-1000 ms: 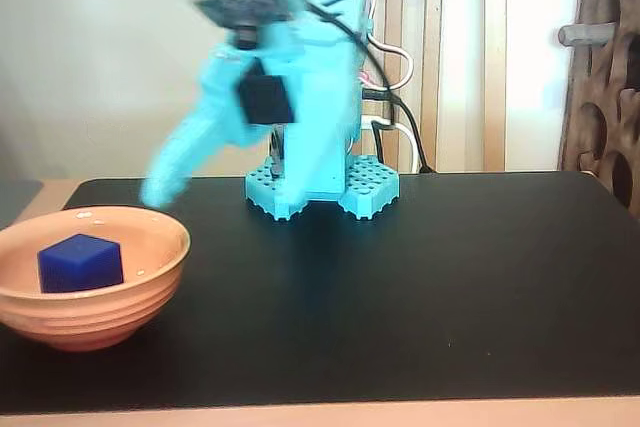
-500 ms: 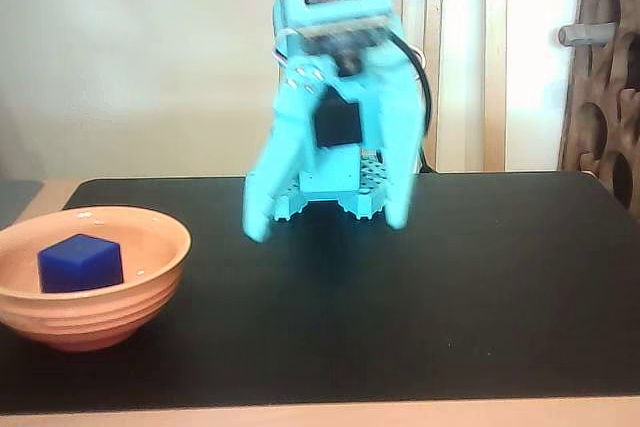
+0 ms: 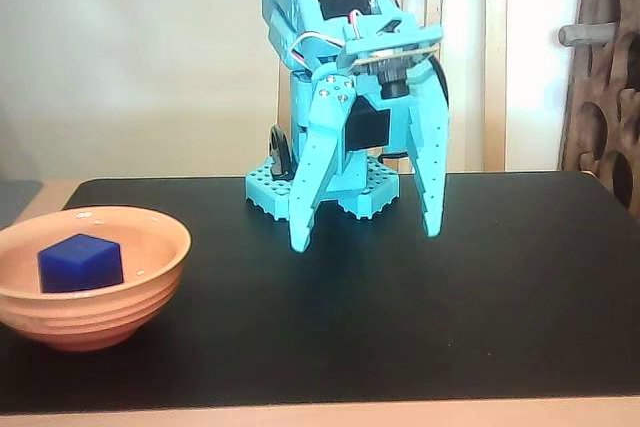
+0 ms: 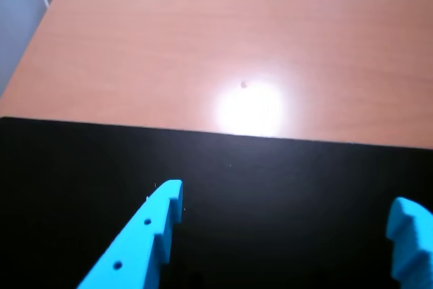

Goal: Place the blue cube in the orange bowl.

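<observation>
We find the blue cube point(image 3: 80, 262) resting inside the orange bowl point(image 3: 150, 282), front-left corner of bench: placement done. Gripper point(image 3: 365, 237) empty, jaws wide apart, mid-bench near arm base. Nothing left exc. parking.

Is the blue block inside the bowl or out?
Inside. The blue cube sits in the orange bowl, below its rim, in the fixed view.

Fixed cam: low at front tabletop point(image 3: 520, 297) edge, facing arm. Wrist cam: close, looking down past jaws; both show black mat point(image 4: 270, 194).
</observation>
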You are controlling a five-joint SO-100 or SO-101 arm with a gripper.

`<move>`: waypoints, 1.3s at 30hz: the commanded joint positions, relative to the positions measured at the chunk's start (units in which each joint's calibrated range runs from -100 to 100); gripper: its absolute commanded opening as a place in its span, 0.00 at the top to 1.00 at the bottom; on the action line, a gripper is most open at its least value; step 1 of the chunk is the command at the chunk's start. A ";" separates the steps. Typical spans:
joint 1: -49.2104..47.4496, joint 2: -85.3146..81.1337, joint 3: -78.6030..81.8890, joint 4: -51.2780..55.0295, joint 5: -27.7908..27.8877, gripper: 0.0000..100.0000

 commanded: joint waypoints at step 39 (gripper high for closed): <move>0.80 -16.74 0.72 36.21 0.30 0.66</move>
